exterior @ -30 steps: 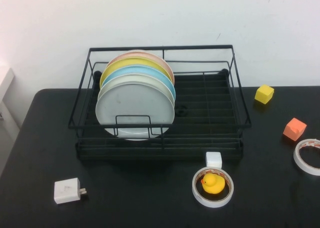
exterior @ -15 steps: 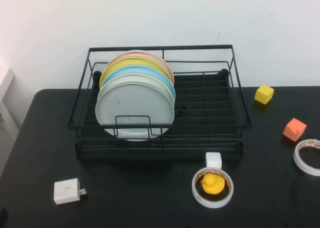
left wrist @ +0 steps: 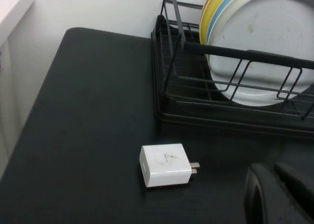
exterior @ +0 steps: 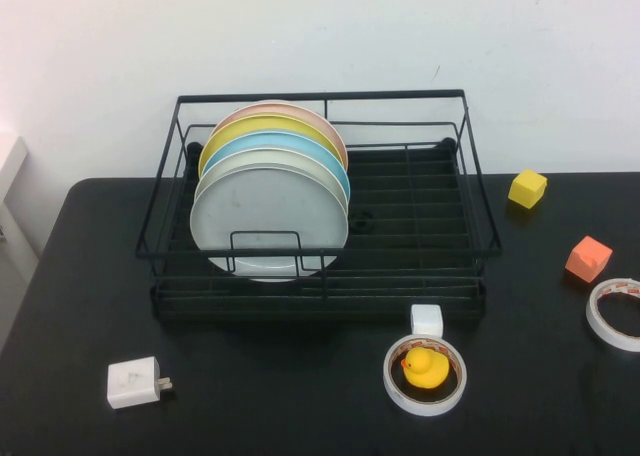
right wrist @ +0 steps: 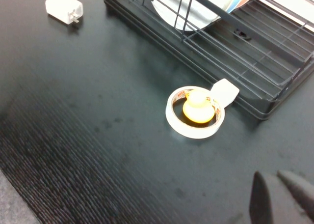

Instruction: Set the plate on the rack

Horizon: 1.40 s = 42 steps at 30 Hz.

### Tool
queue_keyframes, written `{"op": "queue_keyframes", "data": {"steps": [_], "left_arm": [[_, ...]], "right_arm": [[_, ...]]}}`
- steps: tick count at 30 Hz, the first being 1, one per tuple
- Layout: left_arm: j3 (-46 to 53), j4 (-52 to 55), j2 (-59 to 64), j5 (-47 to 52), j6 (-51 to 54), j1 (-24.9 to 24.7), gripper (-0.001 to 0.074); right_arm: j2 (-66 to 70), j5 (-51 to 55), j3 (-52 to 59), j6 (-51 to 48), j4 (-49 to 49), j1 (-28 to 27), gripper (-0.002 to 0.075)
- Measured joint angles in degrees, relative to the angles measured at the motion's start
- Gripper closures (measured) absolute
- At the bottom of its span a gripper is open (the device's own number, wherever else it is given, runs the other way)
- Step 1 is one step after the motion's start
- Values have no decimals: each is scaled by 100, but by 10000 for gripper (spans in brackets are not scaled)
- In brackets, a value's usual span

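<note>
Now | plate [exterior: 268, 214] upright, rack [exterior: 420, 201] left side | left gripper [left wrist: 280, 194], right gripper [right wrist: 279, 197]: fingers nearly closed, empty

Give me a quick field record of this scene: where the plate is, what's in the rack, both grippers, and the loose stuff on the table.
plate: upright, frontmost in the stack, inside rack, left half
behind it: blue, yellow, pink plates
left gripper: over the table near charger, holding nothing
right gripper: above the table near tape roll, holding nothing
inside that roll: rubber duck
</note>
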Motion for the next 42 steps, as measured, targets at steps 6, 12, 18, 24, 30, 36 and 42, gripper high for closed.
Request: {"op": "queue_keyframes", "data": {"steps": [6, 12, 18, 24, 30, 36, 42], "left_arm": [[0, 0, 0, 0, 802, 0, 735], [0, 12, 0, 0, 769, 0, 735], [0, 225, 0, 0, 73, 0, 736], [0, 274, 0, 0, 1, 0, 736], [0, 277, 0, 0, -13, 0, 736], [0, 287, 0, 0, -13, 0, 736], [-8, 290, 0, 0, -13, 0, 736]], "right_arm": [[0, 0, 0, 0, 0, 0, 728], [0, 0, 0, 0, 0, 0, 728], [0, 0, 0, 0, 0, 0, 728], [0, 0, 0, 0, 0, 0, 728], [0, 0, 0, 0, 0, 0, 728], [0, 0, 0, 0, 0, 0, 728], [0, 0, 0, 0, 8, 0, 728]]}}
